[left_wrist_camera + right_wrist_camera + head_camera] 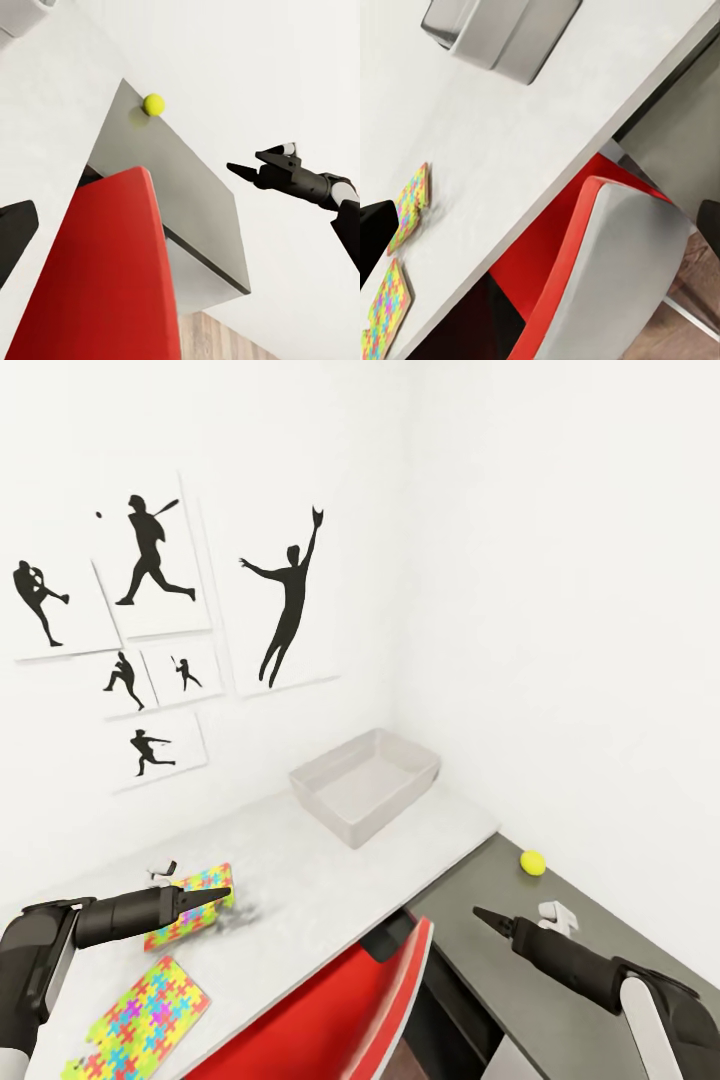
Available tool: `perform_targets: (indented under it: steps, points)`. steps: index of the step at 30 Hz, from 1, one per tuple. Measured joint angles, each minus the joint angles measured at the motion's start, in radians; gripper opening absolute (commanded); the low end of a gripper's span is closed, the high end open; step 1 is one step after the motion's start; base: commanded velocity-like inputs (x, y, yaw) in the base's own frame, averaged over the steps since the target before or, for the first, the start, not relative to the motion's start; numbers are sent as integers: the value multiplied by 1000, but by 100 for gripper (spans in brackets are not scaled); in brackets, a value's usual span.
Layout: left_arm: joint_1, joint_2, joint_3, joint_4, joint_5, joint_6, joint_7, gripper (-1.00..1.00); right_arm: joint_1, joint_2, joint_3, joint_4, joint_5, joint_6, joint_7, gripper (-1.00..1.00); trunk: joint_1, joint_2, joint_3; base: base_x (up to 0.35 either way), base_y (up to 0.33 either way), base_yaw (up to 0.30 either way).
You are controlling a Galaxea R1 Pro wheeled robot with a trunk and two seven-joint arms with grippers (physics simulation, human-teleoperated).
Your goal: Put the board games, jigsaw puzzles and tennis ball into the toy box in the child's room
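The pale grey toy box (420, 772) stands with nothing in it at the far end of the light grey table (330, 880), by the corner. Two jigsaw puzzles lie flat on the near left of the table: one (193, 905) under my left gripper (225, 895), the other (140, 1020) closer to me. That left gripper hovers open just over the first puzzle's far edge. The tennis ball (533, 862) rests on the lower dark shelf unit (500, 980) against the wall. My right gripper (480, 913) is open above that shelf, a short way from the ball. The board games and the bed are out of view.
A red chair (330, 1010) with a grey back is pushed in under the table's front edge, between my arms. Black sports-silhouette pictures (150, 560) hang on the white wall behind the table. The walls meet in a corner just past the toy box.
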Motion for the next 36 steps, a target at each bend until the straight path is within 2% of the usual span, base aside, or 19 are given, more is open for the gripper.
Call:
perform_targets:
  steps: [12, 30, 36]
  points:
    - [0, -1, 0, 0, 0, 0, 0, 100, 0, 0, 0, 0, 1, 0, 0, 100, 0, 0, 0, 112, 35, 0]
    - [0, -2, 0, 0, 0, 0, 0, 100, 0, 1, 1, 0, 3, -10, -10, 100, 0, 0, 0, 13, 3, 0]
    - [0, -3, 0, 0, 0, 0, 1, 100, 0, 1, 2, 4, 3, -11, -10, 100, 0, 0, 0, 165, 0, 0]
